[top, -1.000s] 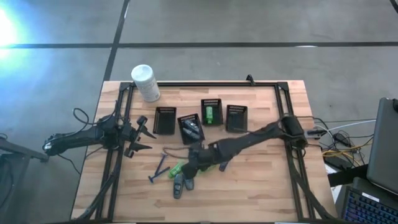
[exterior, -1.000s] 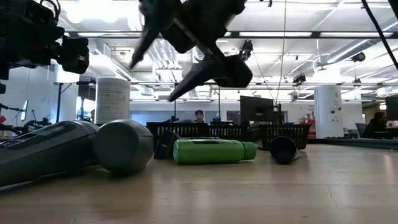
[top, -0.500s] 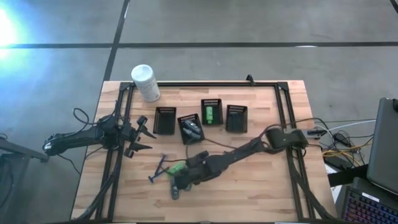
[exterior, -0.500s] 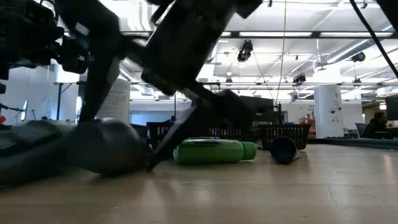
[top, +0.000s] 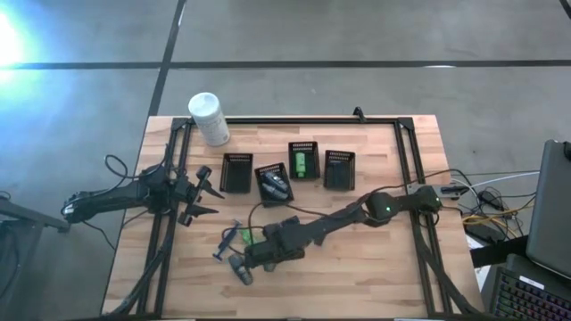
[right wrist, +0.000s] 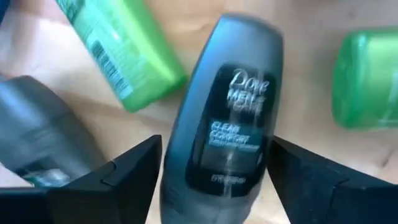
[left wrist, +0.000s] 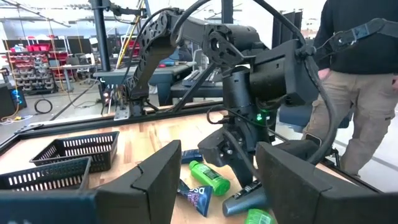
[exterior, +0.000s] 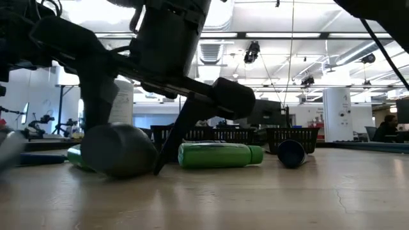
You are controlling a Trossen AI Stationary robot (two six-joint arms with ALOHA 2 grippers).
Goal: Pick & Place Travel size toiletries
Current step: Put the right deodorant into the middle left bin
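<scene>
The toiletries lie in a heap on the near-left part of the table (top: 245, 254): green bottles (exterior: 220, 155), grey oval bottles, a dark tube (exterior: 291, 153) and a blue razor (top: 227, 241). My right gripper (right wrist: 227, 186) is down at the table, open. Its fingers stand on either side of a grey oval Dove bottle (right wrist: 230, 118), which lies on its side on the wood (exterior: 118, 150). A second grey bottle (right wrist: 43, 143) lies beside it. My left gripper (top: 203, 190) waits open at the table's left, above the wood. My right gripper comes down slanting from the table's right. One finger (exterior: 176, 131) is in front of the grey bottle's side (exterior: 137, 150) and one finger (exterior: 96, 96) is behind it. Whether either finger touches the bottle, I cannot tell.
Several black slatted baskets stand in a row at mid-table (top: 236, 172) (top: 339, 169); one holds grey items (top: 273, 185), one a green bottle (top: 302, 162). A white canister (top: 209, 119) stands at the far-left corner. A person (left wrist: 360, 93) stands beyond the table's right side.
My right gripper has dropped from above the heap down to the table, moving toward the near-left, and now stands astride a grey bottle. The grey bottles have been shoved a little toward the table's left; the long grey one has slid almost out of the low view.
</scene>
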